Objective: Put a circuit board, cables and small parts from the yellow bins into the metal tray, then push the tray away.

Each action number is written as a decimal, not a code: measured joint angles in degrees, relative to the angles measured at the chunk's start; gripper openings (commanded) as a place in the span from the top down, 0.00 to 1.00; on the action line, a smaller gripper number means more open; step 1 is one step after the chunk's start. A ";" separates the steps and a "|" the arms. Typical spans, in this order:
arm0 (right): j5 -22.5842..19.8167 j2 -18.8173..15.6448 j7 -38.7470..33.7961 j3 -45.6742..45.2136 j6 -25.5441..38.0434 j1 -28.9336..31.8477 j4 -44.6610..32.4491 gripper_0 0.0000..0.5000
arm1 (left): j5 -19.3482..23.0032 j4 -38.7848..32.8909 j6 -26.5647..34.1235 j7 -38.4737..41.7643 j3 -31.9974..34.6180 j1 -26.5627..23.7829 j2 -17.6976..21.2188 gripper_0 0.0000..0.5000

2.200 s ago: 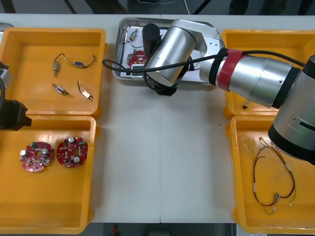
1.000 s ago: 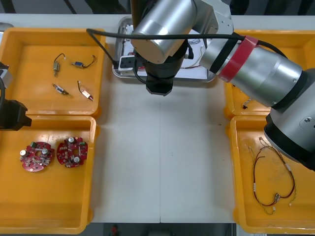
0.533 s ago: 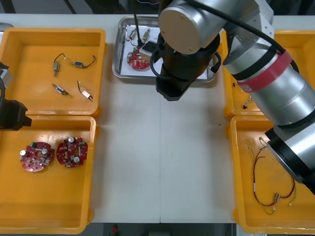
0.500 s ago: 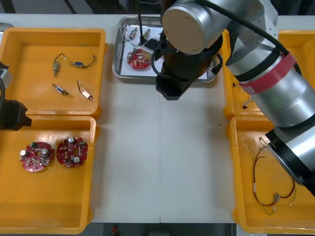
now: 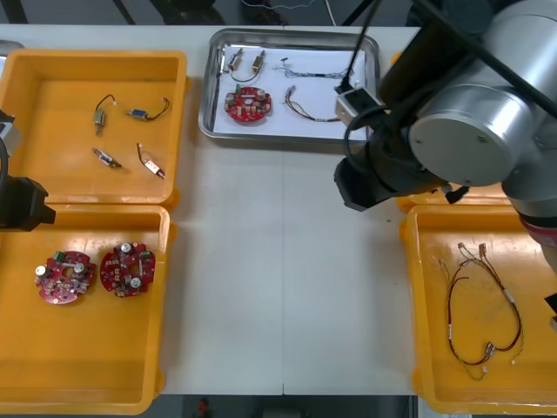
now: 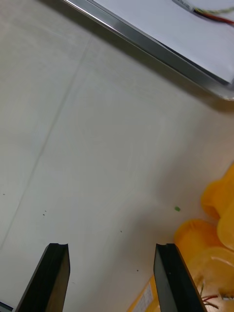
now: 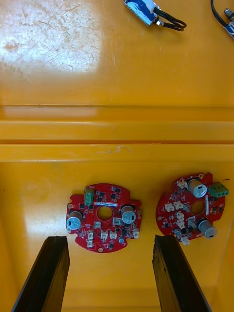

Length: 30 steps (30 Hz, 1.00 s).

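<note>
The tray [image 5: 278, 139] has a board [image 5: 248, 103], cables [image 5: 296, 102] and small parts [image 5: 258, 62], so we reckon loading's done, the push too. Our right claw [image 6: 111, 248] hangs spread, empty, over worktop [image 5: 278, 261] near the tray; left claw [image 7: 109, 241] idles spread above spare boards [image 7: 104, 223].
</note>
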 measured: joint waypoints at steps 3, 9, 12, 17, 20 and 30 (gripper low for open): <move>-1.38 -1.49 -4.52 -3.97 0.00 3.69 -1.67 0.00 | 0.00 0.00 0.00 0.00 0.01 0.02 0.00 0.00; -5.60 -5.32 -10.26 -12.02 0.00 9.91 -5.87 0.00 | 0.00 0.00 0.00 0.00 0.03 0.04 0.00 0.00; -8.04 -7.81 -10.34 -16.00 0.01 13.17 -8.21 0.00 | 0.00 0.00 0.00 0.00 0.04 0.07 0.00 0.00; -12.24 -12.35 -11.88 -22.84 0.01 19.09 -11.21 0.00 | 0.00 0.00 0.00 0.00 0.05 0.09 0.00 0.00; -13.94 -14.01 -11.99 -27.22 0.01 22.37 -12.00 0.00 | 0.00 0.00 0.00 0.00 0.05 0.11 0.01 0.00; -14.29 -16.54 -11.40 -35.88 0.01 29.84 -12.65 0.00 | 0.00 0.00 0.00 0.00 0.07 0.12 0.01 0.00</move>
